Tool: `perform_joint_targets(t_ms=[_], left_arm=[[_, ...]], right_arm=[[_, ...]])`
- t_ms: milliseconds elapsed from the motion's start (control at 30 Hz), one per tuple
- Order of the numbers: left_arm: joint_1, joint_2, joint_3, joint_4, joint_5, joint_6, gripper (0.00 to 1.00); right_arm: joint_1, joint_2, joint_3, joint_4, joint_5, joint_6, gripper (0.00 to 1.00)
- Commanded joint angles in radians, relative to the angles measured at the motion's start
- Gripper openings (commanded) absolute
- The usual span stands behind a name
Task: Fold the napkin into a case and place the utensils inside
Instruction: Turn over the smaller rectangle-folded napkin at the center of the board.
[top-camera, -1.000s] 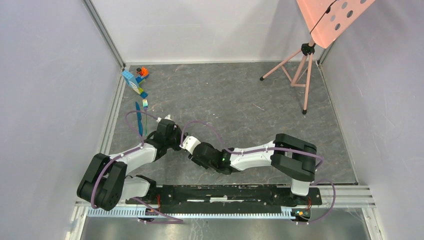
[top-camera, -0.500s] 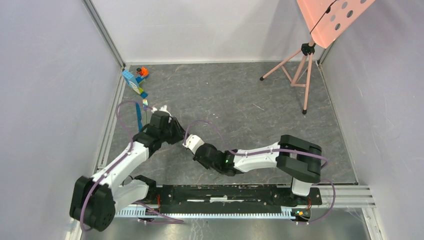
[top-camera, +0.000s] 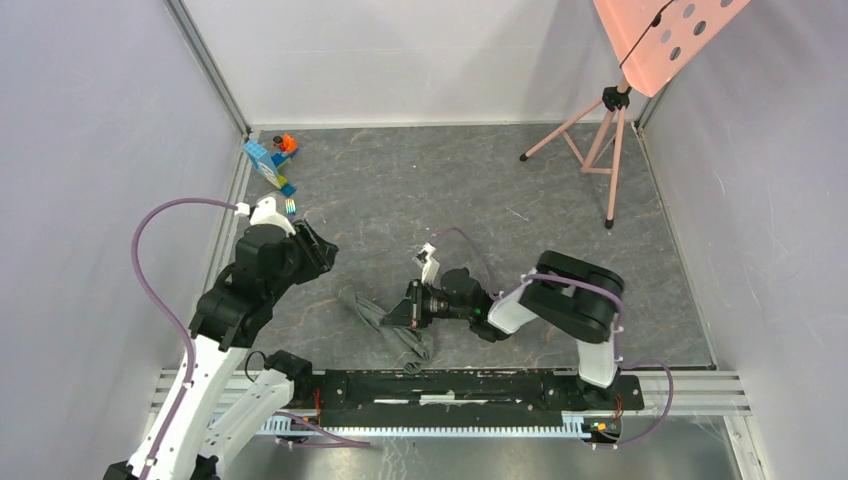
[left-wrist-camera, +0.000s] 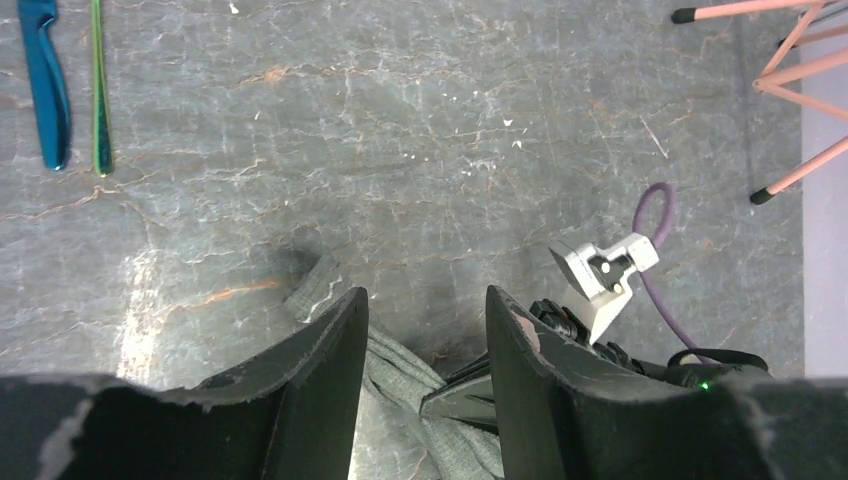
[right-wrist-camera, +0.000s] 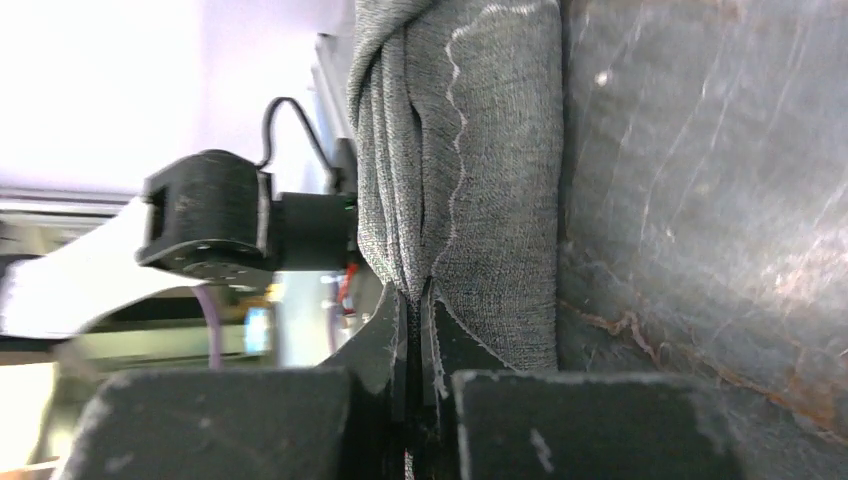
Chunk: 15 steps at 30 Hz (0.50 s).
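The dark grey napkin (top-camera: 383, 322) lies bunched into a twisted strip on the table's near middle. My right gripper (top-camera: 402, 314) lies low on the table and is shut on a fold of the napkin (right-wrist-camera: 480, 150), pinching it between the fingertips (right-wrist-camera: 415, 292). My left gripper (top-camera: 318, 250) is raised above and to the left of the cloth; its jaws stand open and empty, with the napkin (left-wrist-camera: 400, 385) showing on the table below the gap (left-wrist-camera: 425, 305). The blue knife (left-wrist-camera: 45, 85) and the thin green fork (left-wrist-camera: 98, 85) lie side by side at the left. Only the fork's head (top-camera: 289, 207) shows from above.
Blue and orange toy blocks (top-camera: 270, 160) sit at the far left corner. A pink tripod (top-camera: 600, 140) holding a pink perforated board (top-camera: 665, 35) stands at the far right. Metal rails edge the table at left and front.
My left gripper opened, let go of the cloth and lifted away to the left. My right gripper shut on the napkin and twisted round nearly in place.
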Motion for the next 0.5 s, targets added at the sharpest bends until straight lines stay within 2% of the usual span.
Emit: perform_joint_targets(t_ms=[0, 67, 267, 367, 467], left_arm=[[0.004, 0.005, 0.020, -0.094, 0.016, 0.055, 0.54], [0.004, 0.013, -0.002, -0.082, 0.070, 0.052, 0.54], [0.004, 0.057, -0.099, 0.015, 0.238, 0.024, 0.53], [0.005, 0.100, -0.171, 0.116, 0.351, -0.003, 0.54], [0.003, 0.176, -0.251, 0.255, 0.468, -0.055, 0.53]], right_arm=[[-0.040, 0.156, -0.070, 0.713, -0.145, 0.480, 0.00], [-0.070, 0.206, -0.095, 0.809, -0.145, 0.519, 0.01], [-0.158, 0.235, -0.193, 0.781, -0.183, 0.432, 0.02], [-0.217, 0.225, -0.219, 0.715, -0.232, 0.361, 0.12], [-0.277, 0.220, -0.217, 0.596, -0.308, 0.252, 0.29]])
